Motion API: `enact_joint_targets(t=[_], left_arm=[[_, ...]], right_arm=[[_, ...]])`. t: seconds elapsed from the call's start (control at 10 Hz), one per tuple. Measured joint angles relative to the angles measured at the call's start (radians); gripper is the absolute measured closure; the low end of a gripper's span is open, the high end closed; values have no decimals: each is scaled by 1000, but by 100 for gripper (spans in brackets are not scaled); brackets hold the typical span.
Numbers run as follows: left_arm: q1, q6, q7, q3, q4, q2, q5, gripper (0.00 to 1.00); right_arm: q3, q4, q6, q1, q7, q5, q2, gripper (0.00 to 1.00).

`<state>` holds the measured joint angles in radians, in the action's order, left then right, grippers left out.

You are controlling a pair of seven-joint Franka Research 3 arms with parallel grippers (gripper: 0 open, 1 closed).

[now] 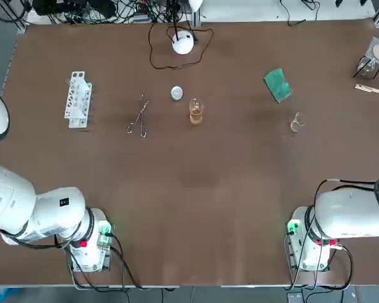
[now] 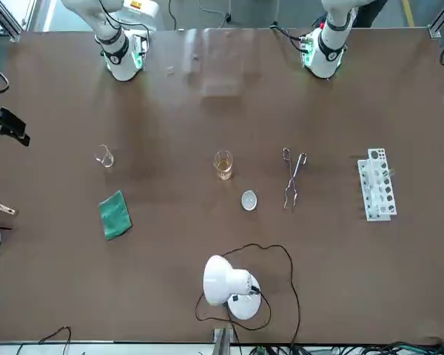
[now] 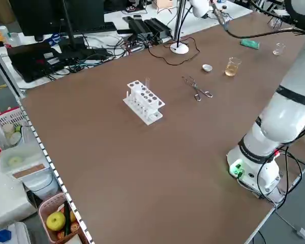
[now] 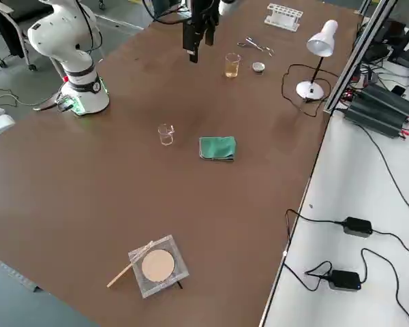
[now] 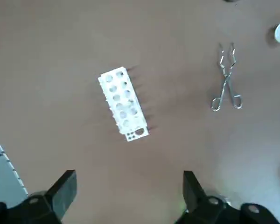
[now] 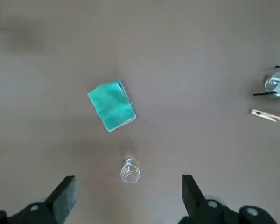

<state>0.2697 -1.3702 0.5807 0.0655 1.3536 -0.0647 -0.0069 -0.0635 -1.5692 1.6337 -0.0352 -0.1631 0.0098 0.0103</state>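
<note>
Left gripper (image 5: 128, 179) hangs wide open, empty, over the single white tube rack (image 5: 123, 103), well left of the amber beaker (image 1: 196, 111). Right gripper (image 6: 128, 184), equally open and empty, hangs over the clear beaker (image 6: 130, 171) near the green cloth, well right of the amber beaker.

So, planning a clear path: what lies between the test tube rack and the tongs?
Nothing: the table between test tube rack and tongs is bare, as the top view shows.
</note>
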Motion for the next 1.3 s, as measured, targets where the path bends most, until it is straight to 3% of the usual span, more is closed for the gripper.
enact_joint_targets(t=[0.2,0.8,1.1,1.3], left_arm=[[80,-24,133,-2,0,-22,-87,0],[182,-62,488,-10,0,-103,-134,0],[297,-37,666,-18,2,-154,-340,0],[372,6,778,-20,4,-220,-487,0]], right_arm=[[0,-27,44,-1,-116,2,1,0],[-6,-136,139,-88,-490,70,4,0],[-9,-218,198,-126,-640,127,6,0],[-11,-317,292,-186,-798,207,12,0]])
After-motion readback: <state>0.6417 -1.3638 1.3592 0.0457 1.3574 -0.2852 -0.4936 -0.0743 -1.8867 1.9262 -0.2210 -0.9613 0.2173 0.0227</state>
